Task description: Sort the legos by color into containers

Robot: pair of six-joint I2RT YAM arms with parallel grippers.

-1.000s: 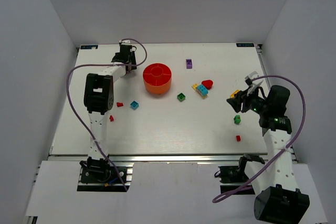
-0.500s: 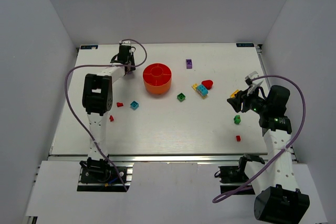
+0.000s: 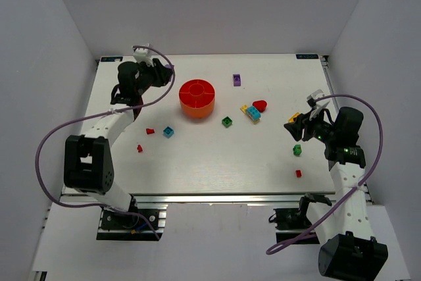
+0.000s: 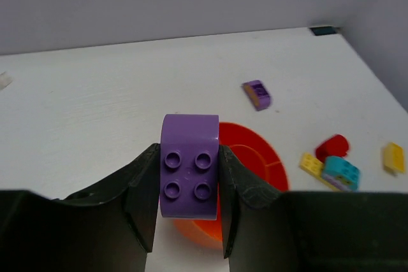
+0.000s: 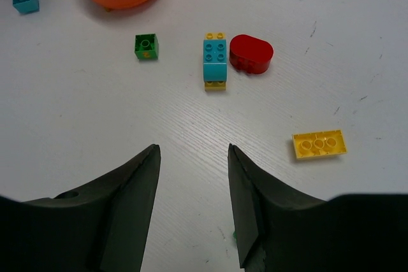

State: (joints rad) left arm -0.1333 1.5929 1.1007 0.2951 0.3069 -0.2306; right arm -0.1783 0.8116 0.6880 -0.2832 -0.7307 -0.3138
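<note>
My left gripper (image 3: 164,75) is shut on a purple brick (image 4: 189,164) with four studs, held above the table just left of the red-orange bowl (image 3: 197,99), whose wedge compartments show behind the brick (image 4: 258,157). My right gripper (image 3: 294,127) is open and empty (image 5: 193,148) over bare table. Ahead of it lie a yellow plate (image 5: 319,144), a cyan-on-yellow stack (image 5: 215,60), a red rounded brick (image 5: 251,54) and a green brick (image 5: 146,46). A small purple brick (image 3: 237,79) lies behind the bowl's right side.
A cyan brick (image 3: 169,132) and two tiny red pieces (image 3: 150,131) lie left of centre. A green brick (image 3: 297,150) and a red piece (image 3: 298,173) lie near my right arm. Walls close the table at the back and sides.
My left arm has swung its elbow out to the left and its gripper now points right at the bowl. The right arm has not moved.
</note>
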